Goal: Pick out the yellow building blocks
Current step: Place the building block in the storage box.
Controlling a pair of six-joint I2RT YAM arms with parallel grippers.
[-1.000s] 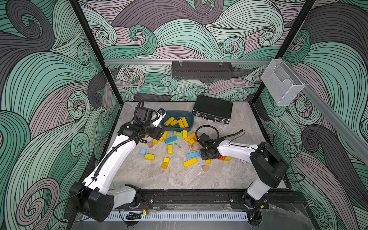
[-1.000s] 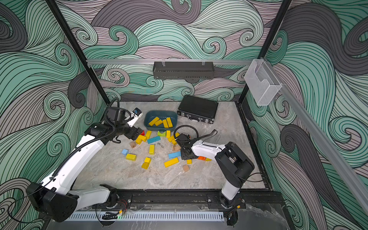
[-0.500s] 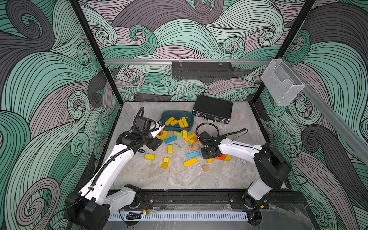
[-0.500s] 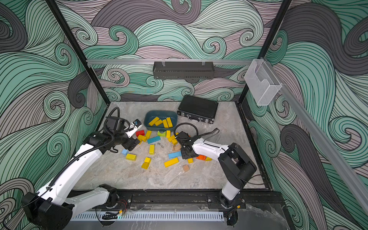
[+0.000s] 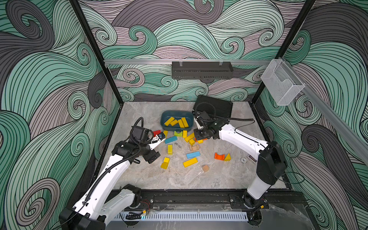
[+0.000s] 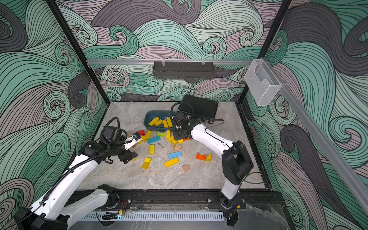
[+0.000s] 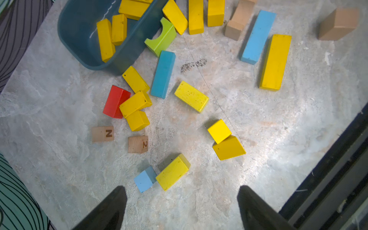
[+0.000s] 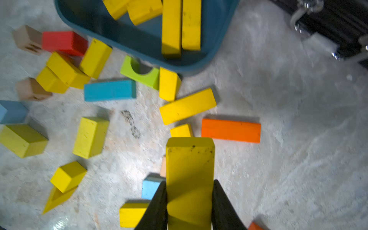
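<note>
A: Both top views: bright, even overhead light, sharp; frame posts (image 5: 95, 51) splay toward eleven and one o'clock, wide-angle bowing.
B: Wrist views: white glare on the tabletop (image 7: 282, 143) near a yellow block (image 7: 229, 148); right wrist view smeared, its nearest yellow bar (image 8: 190, 169) half shadowed.

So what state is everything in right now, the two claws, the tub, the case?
Left gripper: open, empty.
Right gripper: shut on long yellow wooden block.
Dark blue plastic tub: upright, four yellow blocks inside.
Black hard case: shut, lying flat.
Clear plastic wall bin: empty.
</note>
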